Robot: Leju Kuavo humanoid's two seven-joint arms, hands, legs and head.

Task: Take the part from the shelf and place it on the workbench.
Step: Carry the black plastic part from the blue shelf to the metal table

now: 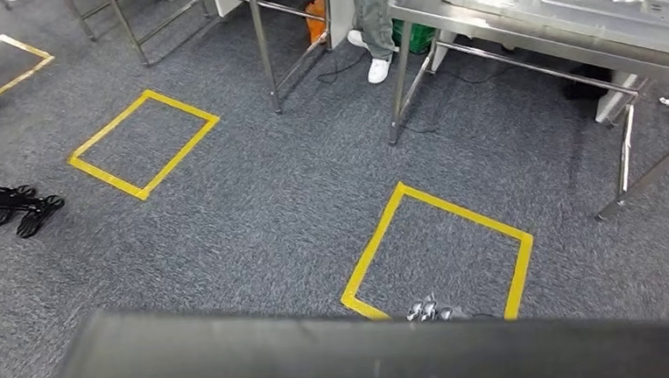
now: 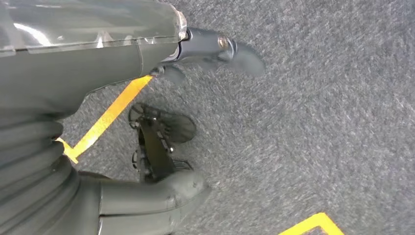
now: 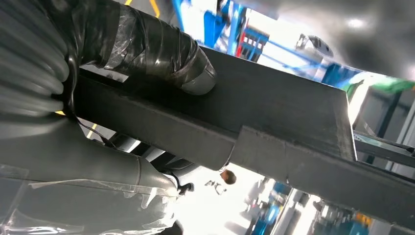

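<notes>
The part (image 1: pixel 367 353) is a long dark grey metal bar lying across the bottom of the head view, above the carpet. In the right wrist view my right hand (image 3: pixel 122 49) grips the part (image 3: pixel 274 117), with the taped thumb over it and the fingers beneath it. My left hand (image 2: pixel 147 54) hangs over the floor with its thumb and fingers apart and nothing in it. The steel workbench (image 1: pixel 514 29) stands at the upper right of the head view and carries a large sheet-metal panel.
Several yellow tape squares (image 1: pixel 144 144) (image 1: pixel 436 253) mark the grey carpet. A person's legs (image 1: pixel 378 28) stand behind the workbench's left end. A second metal table frame (image 1: pixel 261 44) stands further left. Black feet of some stand (image 1: pixel 25 208) lie at the far left.
</notes>
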